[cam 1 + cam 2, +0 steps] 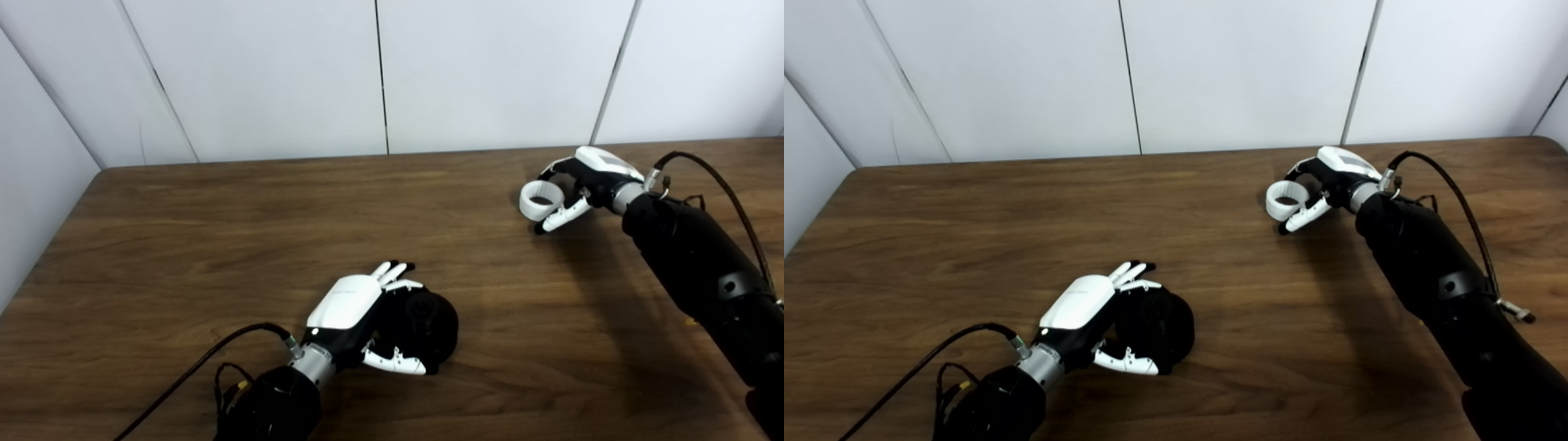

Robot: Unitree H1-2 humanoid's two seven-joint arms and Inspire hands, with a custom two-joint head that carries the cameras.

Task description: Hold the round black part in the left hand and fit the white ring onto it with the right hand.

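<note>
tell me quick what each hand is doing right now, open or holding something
Left hand: shut on the round black part, low at the table.
Right hand: shut on the white ring, far from the black part.

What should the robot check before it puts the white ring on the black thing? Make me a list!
1. Left hand wrapped around the round black part: ok.
2. Right hand has the white ring between its fingers: ok.
3. Ring lifted clear of the table: cannot tell.
4. Ring lined up over the black part: not ok, they are far apart.
5. Bare table between the two hands, nothing in the way: ok.
6. Black part's fitting face turned toward the ring: cannot tell.
</note>
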